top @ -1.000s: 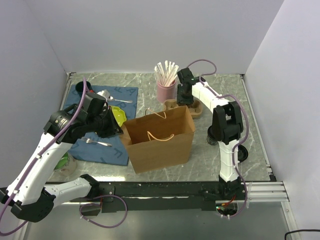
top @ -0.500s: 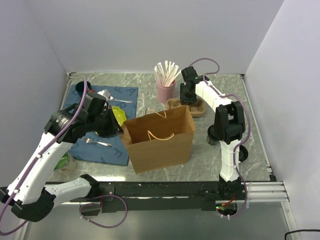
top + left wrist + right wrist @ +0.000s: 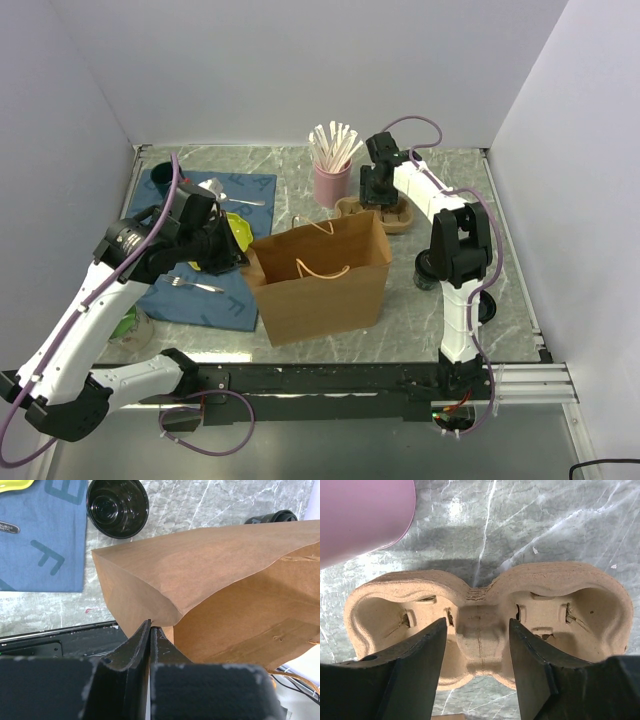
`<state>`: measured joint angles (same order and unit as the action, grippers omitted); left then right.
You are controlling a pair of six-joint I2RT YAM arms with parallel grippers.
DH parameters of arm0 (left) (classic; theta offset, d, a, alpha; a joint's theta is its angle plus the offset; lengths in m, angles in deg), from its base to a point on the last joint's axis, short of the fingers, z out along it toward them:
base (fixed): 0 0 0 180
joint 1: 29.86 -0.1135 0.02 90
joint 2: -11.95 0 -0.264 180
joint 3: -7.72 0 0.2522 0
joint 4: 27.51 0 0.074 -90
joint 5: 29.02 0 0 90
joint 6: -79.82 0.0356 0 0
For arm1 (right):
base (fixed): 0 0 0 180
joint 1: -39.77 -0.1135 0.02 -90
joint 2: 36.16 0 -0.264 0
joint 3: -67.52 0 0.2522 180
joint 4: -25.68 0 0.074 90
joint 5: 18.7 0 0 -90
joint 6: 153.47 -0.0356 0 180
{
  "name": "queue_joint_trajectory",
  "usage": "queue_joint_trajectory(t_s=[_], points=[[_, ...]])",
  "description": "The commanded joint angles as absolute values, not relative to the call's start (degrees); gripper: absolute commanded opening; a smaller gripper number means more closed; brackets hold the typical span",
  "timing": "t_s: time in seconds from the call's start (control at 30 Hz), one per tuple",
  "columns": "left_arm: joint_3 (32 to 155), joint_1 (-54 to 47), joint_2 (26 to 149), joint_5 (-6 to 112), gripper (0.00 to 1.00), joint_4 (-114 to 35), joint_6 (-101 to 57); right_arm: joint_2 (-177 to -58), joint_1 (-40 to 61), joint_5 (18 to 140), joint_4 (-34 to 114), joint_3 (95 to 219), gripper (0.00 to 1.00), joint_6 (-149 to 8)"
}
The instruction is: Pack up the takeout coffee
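A brown paper bag (image 3: 320,285) stands open near the table's front. My left gripper (image 3: 243,262) is shut on the bag's left rim (image 3: 165,617), fingers pressed together on the paper fold. A moulded cardboard cup carrier (image 3: 385,212) lies behind the bag. My right gripper (image 3: 375,195) hovers just over it, open. Its fingertips (image 3: 427,645) stand either side of the carrier's middle bridge (image 3: 480,630), a gap showing on both sides. A dark-lidded coffee cup (image 3: 428,270) stands right of the bag, beside the right arm; the left wrist view shows its lid (image 3: 272,517) past the bag.
A pink cup of white sticks (image 3: 332,180) stands just left of the carrier. A blue mat (image 3: 215,300) at left carries a yellow-green plate (image 3: 235,230), a fork (image 3: 195,285) and a spoon (image 3: 225,195). A black bowl (image 3: 117,505) sits by the mat.
My right gripper's jaws have spread wider over the carrier's middle and it has shifted slightly right. The left gripper keeps its hold on the bag rim, its arm barely moved.
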<state>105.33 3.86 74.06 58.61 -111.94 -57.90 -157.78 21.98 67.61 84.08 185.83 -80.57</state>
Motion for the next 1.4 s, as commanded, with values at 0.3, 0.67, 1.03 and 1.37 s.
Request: queue_joint_trajectory(t_s=[0.3, 0.67, 1.03, 1.37], points=[[106.3, 3.8, 74.4, 58.1, 0.08, -111.7, -57.3, -155.1, 22.1, 67.3, 85.0, 187.4, 0.44, -81.0], [105.8, 3.8, 73.9, 58.0, 0.08, -111.4, -56.7, -151.8, 22.4, 68.0, 86.7, 190.4, 0.4, -81.1], [105.2, 3.8, 73.2, 57.7, 0.09, -111.4, -56.6, -152.2, 22.4, 69.2, 86.2, 187.2, 0.59, -82.0], [104.9, 3.8, 73.2, 57.6, 0.09, -110.9, -57.3, -154.9, 22.4, 70.1, 86.6, 186.1, 0.64, -82.5]])
